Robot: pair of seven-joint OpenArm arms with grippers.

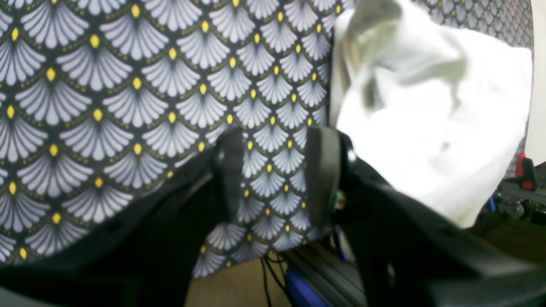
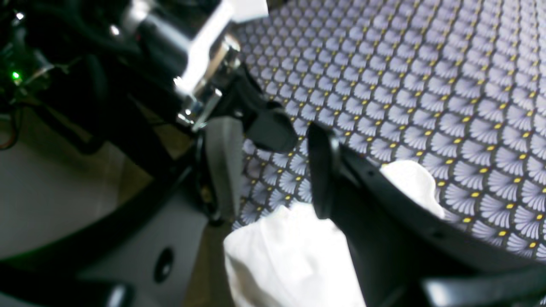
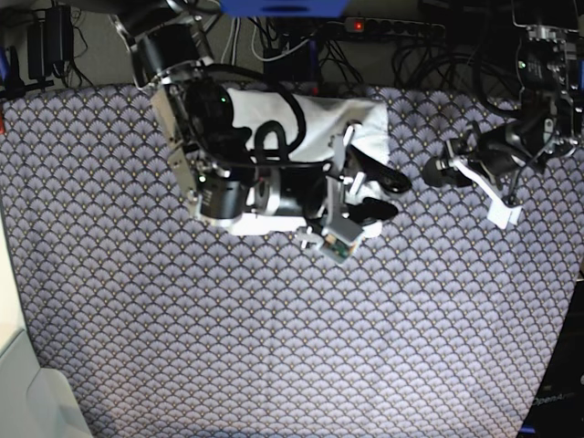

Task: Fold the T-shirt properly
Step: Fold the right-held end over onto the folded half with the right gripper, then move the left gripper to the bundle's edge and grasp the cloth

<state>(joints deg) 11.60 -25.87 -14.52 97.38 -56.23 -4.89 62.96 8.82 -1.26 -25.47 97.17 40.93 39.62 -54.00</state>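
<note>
The white T-shirt (image 3: 315, 119) lies bunched in a compact heap at the far middle of the table, partly hidden under my right arm. My right gripper (image 3: 385, 193) is open and empty at the heap's right end. In the right wrist view the right gripper (image 2: 273, 170) hovers over the T-shirt (image 2: 290, 256), with bare tablecloth beyond its fingers. My left gripper (image 3: 436, 170) is to the right of the shirt, apart from it. In the left wrist view the left gripper (image 1: 275, 170) is open and empty, and the T-shirt (image 1: 431, 128) lies to its upper right.
A dark tablecloth (image 3: 274, 328) with a fan pattern covers the table. Cables and a power strip (image 3: 392, 27) run along the far edge. The table's edge and frame rails (image 1: 315, 277) show below the left gripper. A white surface (image 3: 18, 365) borders the table's left side.
</note>
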